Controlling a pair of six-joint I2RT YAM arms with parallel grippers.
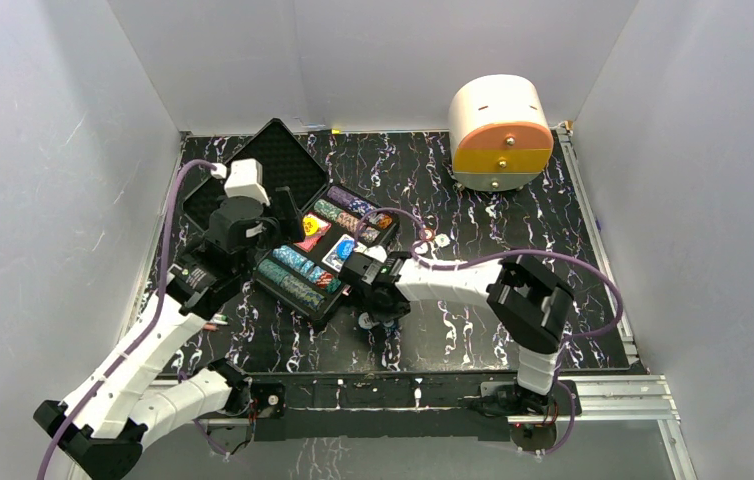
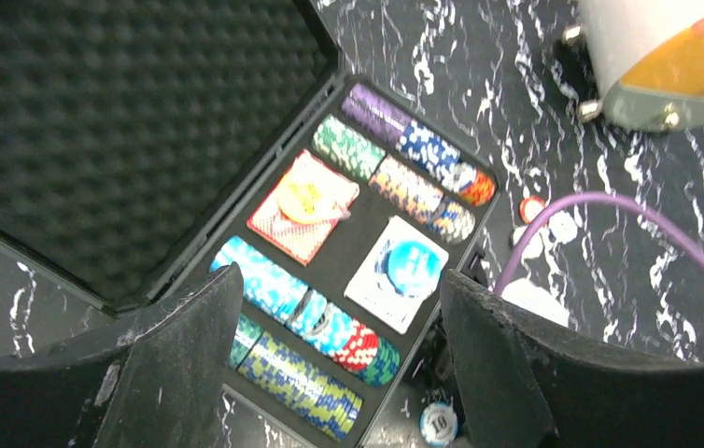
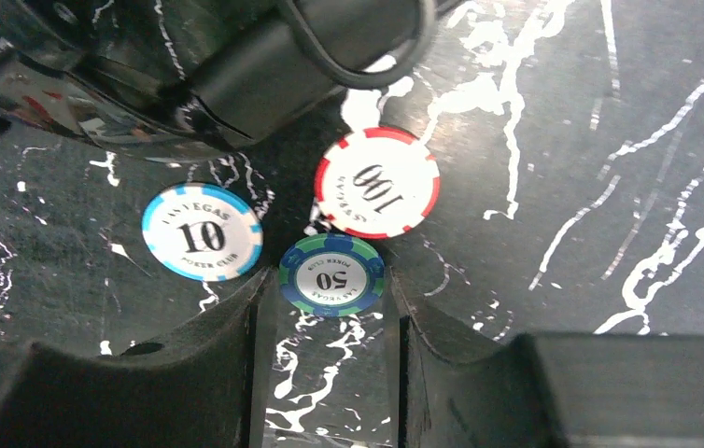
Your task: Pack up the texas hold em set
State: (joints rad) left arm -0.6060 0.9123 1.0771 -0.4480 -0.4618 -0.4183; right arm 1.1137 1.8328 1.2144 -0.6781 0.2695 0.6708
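Right tool (image 3: 327, 299): low over the tabletop (image 3: 535, 308), fingers (image 3: 199, 373) apart, gripping the 50 chip.
50 chip (image 3: 331, 274): green and blue, flat on the tabletop at the mouth of the right tool, between its two fingertips.
10 chip (image 3: 202, 231): light blue and white, flat, just left of the 50 chip in the right wrist view.
100 chip (image 3: 378, 182): red and white, flat, just beyond the 50 chip, beside the case edge.
Left tool (image 2: 339, 280): held above the case, fingers wide apart, empty.
Case (image 2: 353, 238): black, open on the tabletop, left of centre in the top view, the three loose chips just outside its near corner.
Lid (image 2: 124, 121): folded back, its foam lining facing up.
Chip rows (image 2: 404, 168): multicoloured, lying in the slots along both short ends of the case.
Red deck (image 2: 302, 205): in the middle of the case, on the lid side.
Blue deck (image 2: 397, 273): in the middle, next to the red deck.
Discs (image 2: 532, 207): small, on the tabletop just outside the case.
Drawer box (image 1: 501, 132): white and orange, at the far right, well apart from the case.
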